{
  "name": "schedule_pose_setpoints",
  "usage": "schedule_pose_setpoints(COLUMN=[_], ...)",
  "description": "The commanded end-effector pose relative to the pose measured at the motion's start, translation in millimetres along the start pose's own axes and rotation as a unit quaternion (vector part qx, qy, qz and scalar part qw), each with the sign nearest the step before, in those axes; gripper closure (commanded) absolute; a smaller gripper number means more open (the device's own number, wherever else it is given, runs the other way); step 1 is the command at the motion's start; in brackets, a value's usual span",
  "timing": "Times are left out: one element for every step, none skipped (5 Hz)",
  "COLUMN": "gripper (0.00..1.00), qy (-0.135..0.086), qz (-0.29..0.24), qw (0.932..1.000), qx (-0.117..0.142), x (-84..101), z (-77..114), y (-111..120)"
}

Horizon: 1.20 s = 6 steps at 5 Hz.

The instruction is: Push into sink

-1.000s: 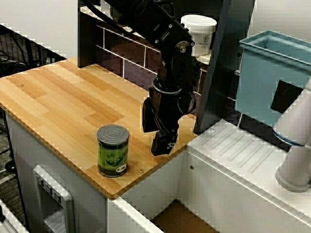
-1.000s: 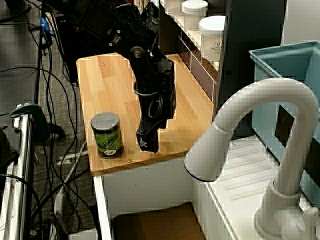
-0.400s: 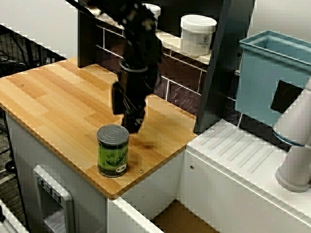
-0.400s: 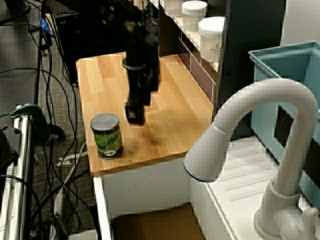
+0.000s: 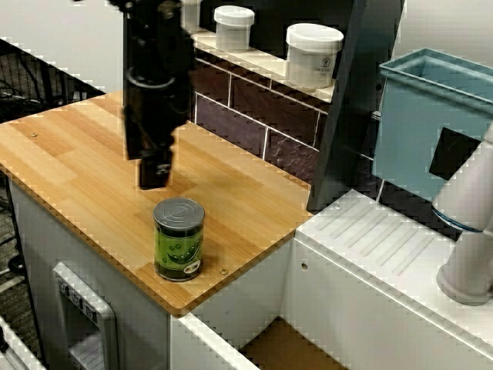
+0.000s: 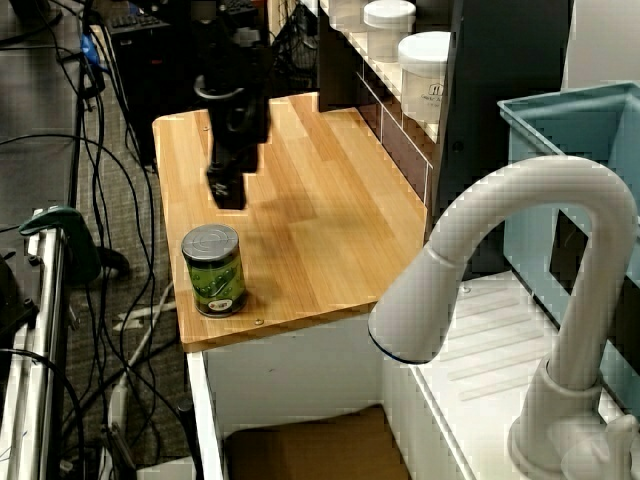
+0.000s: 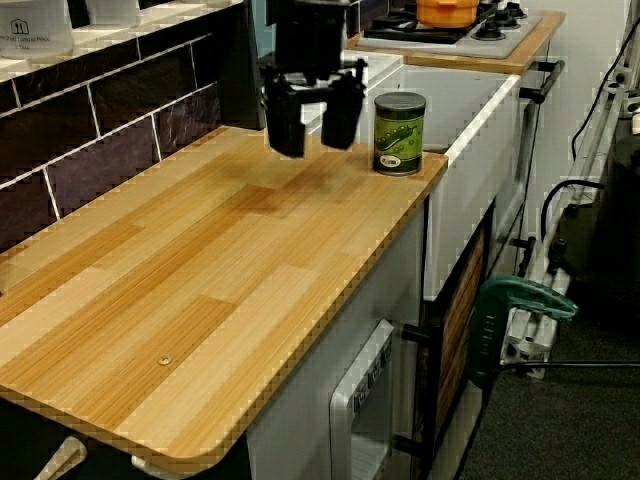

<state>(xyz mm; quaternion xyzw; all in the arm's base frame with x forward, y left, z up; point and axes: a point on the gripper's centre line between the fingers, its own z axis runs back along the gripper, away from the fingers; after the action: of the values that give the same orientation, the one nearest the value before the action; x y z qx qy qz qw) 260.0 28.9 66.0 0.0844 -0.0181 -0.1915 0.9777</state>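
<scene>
A green-labelled can (image 5: 179, 239) stands upright near the front corner of the wooden countertop (image 5: 77, 154), close to the edge over the sink (image 5: 286, 347), whose brown floor shows below. My black gripper (image 5: 154, 176) hangs just above the wood beside the can, on the side away from the sink and apart from it. In the view from behind the faucet the gripper (image 6: 229, 192) is beyond the can (image 6: 213, 270), and the sink (image 6: 305, 452) lies in the foreground. Looking along the countertop, the gripper (image 7: 313, 125) is open and empty, left of the can (image 7: 400, 133).
White jars (image 5: 314, 54) line a tiled ledge behind the counter. A light blue bin (image 5: 431, 123) and a white ribbed drainboard (image 5: 385, 239) lie past the sink, with a white faucet (image 6: 520, 260). A stove with an orange pot (image 7: 447, 12) is beyond. Cables (image 6: 110, 300) hang off the counter's side.
My gripper has risen from near the counter edge on the wall side of the can and swung across to the can's far side. The can has not moved.
</scene>
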Motion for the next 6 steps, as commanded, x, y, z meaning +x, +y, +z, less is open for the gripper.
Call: schedule_pose_setpoints(gripper=[0.0, 0.0, 0.0, 0.0, 0.0, 0.0], qy=[-0.007, 0.016, 0.043, 0.05, 0.053, 0.032], qz=[0.037, 0.044, 0.032, 0.03, 0.044, 0.021], qw=[0.9991, 0.9985, 0.9985, 0.9982, 0.9973, 0.9952], qx=[0.02, 0.028, 0.013, -0.008, -0.024, -0.09], x=[-29.0, -44.8, -56.6, -59.2, -63.0, -62.9], z=[7.2, 4.8, -0.2, -7.7, -16.0, -28.3], y=[30, 55, 78, 97, 126, 138])
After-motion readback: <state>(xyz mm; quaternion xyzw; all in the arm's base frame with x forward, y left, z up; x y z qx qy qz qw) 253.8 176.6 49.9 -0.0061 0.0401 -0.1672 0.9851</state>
